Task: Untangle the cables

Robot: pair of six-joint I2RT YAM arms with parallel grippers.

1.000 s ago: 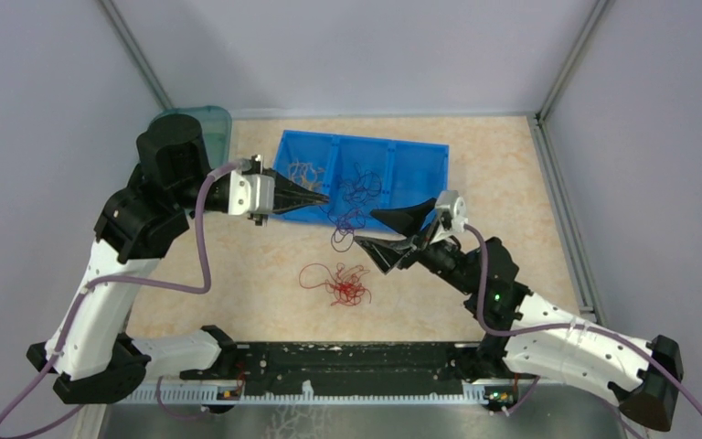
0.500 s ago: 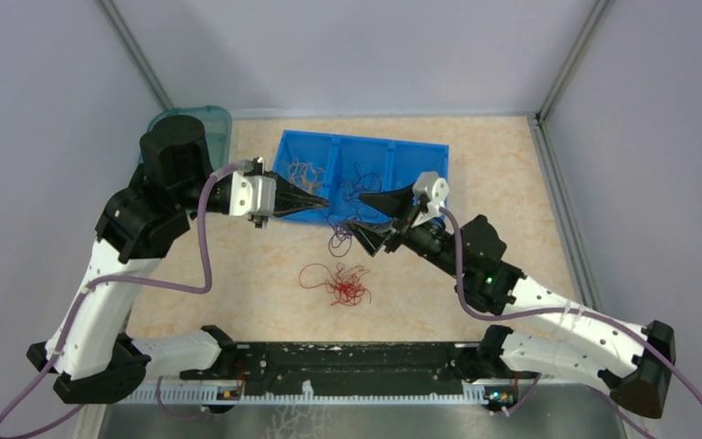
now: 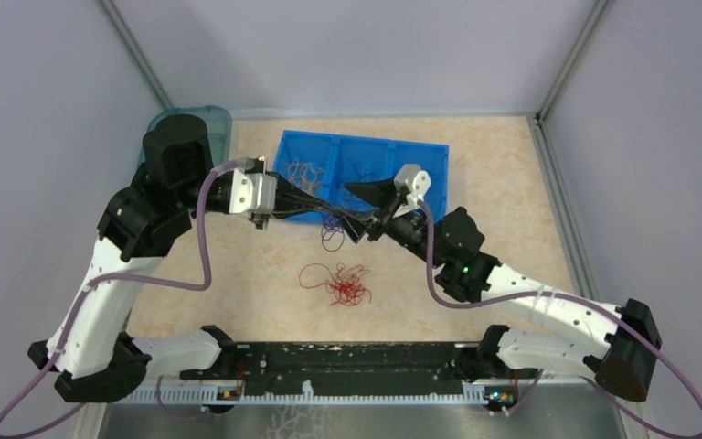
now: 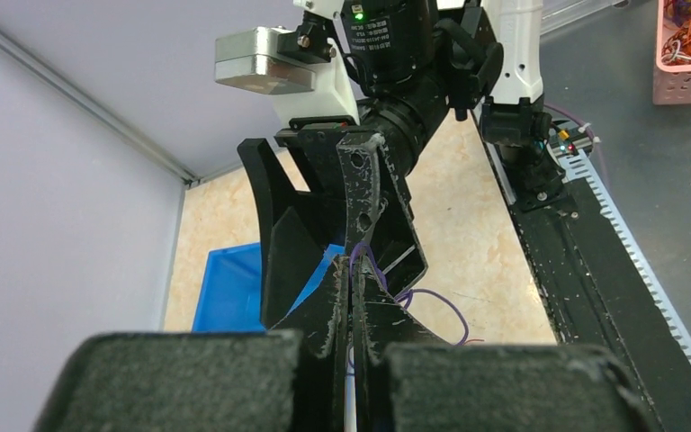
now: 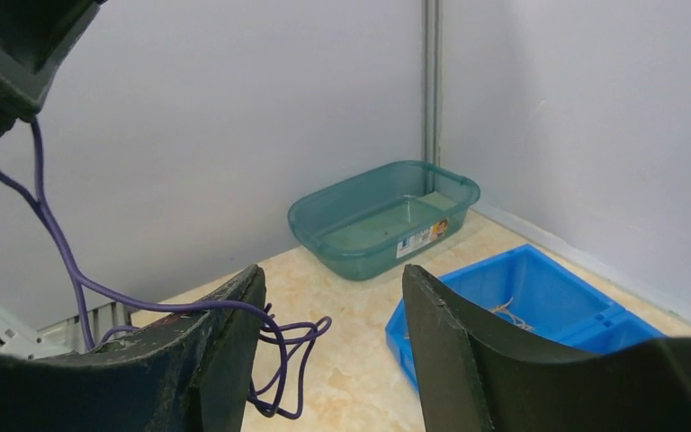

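My left gripper (image 3: 329,212) is shut on a dark purple cable (image 3: 331,240), whose loops hang below its tip, high above the table. In the left wrist view the jaws (image 4: 355,270) pinch it, and a loop (image 4: 441,301) shows beyond. My right gripper (image 3: 352,210) is open and faces the left tip. In its wrist view (image 5: 333,288) the purple cable (image 5: 283,360) runs down from the left gripper (image 5: 9,63) and drapes over its left finger (image 5: 207,351). A red cable tangle (image 3: 340,283) lies on the table in front.
A blue three-compartment tray (image 3: 420,155) stands behind the grippers, with orange-yellow cables (image 3: 306,172) in its left compartment and dark cables (image 3: 366,178) in the middle one. A teal tub (image 5: 387,216) sits in the far left corner. The black rail (image 3: 347,366) runs along the near edge.
My right arm has moved up and left, bringing its open jaws close to the left gripper's tip. The hanging purple cable has shifted slightly left. The left arm has barely moved.
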